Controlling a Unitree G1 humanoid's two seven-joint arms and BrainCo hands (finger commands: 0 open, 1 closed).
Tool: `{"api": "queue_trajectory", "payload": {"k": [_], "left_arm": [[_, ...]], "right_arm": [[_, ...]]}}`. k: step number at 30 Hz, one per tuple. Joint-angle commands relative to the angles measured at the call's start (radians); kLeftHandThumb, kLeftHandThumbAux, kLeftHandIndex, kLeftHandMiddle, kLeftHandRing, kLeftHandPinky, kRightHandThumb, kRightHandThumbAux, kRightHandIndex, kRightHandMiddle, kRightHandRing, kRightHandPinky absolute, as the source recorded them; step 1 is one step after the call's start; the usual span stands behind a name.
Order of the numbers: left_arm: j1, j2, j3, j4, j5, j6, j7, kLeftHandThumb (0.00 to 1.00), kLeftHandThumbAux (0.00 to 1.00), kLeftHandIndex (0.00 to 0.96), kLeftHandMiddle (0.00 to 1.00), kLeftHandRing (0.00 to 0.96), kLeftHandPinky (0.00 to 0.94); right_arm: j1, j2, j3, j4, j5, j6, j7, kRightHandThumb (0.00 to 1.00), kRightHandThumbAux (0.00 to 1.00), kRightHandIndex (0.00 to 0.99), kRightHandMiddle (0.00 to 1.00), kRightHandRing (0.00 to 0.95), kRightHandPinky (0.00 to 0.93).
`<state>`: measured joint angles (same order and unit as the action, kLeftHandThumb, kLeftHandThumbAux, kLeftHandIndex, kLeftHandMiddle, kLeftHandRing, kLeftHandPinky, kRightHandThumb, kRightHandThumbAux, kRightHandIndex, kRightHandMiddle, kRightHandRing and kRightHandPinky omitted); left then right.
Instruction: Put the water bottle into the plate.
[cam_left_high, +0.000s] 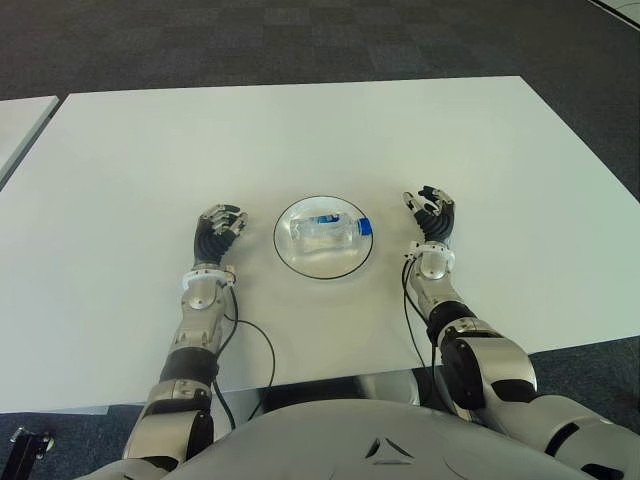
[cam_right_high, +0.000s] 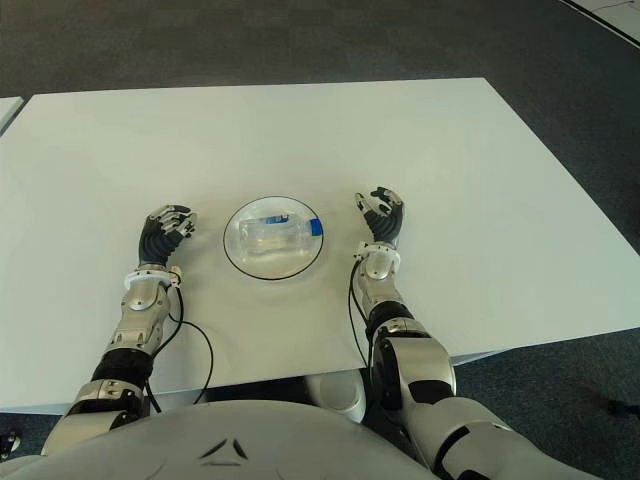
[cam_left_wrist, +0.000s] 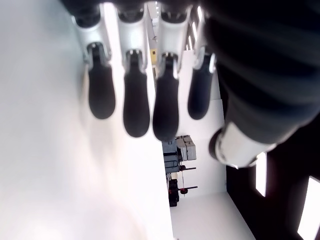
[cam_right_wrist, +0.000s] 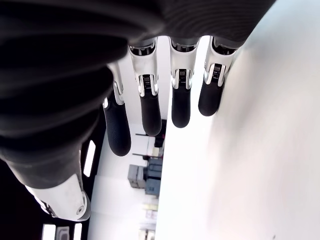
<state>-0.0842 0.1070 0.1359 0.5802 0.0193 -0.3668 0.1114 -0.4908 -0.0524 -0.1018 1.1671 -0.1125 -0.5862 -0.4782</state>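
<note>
Near the white tabletop's (cam_left_high: 120, 160) front edge, the left hand (cam_left_high: 217, 232) and right hand (cam_left_high: 432, 214) flank a plate (cam_left_high: 286, 247), fingers loosely apart, holding nothing. The water bottle (cam_left_high: 330, 231) lies inside the plate. Bare tabletop stretches beyond to dark carpet (cam_left_high: 300, 40).

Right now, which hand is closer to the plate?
Left, narrowly. The right hand is beside the plate on its right, the left hand on its left; both are open, empty.
</note>
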Motion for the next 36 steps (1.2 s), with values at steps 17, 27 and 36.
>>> {"api": "queue_trajectory", "payload": {"k": [17, 27, 36], "left_arm": [[0.012, 0.011, -0.004, 0.038, 0.004, 0.002, -0.028, 0.706, 0.712, 0.433, 0.587, 0.582, 0.561], [0.011, 0.016, -0.006, 0.04, 0.002, 0.0, -0.038, 0.705, 0.714, 0.433, 0.582, 0.576, 0.552], [0.012, 0.01, -0.001, 0.039, -0.009, -0.003, -0.041, 0.704, 0.714, 0.432, 0.576, 0.567, 0.543]], "right_arm": [[0.046, 0.031, 0.01, 0.023, 0.007, -0.044, 0.069, 0.706, 0.728, 0.433, 0.617, 0.605, 0.605], [0.062, -0.001, 0.029, -0.012, 0.026, -0.081, 0.317, 0.708, 0.727, 0.435, 0.669, 0.675, 0.704], [0.071, -0.005, 0.016, -0.039, 0.034, -0.07, 0.362, 0.71, 0.727, 0.436, 0.713, 0.719, 0.706]]}}
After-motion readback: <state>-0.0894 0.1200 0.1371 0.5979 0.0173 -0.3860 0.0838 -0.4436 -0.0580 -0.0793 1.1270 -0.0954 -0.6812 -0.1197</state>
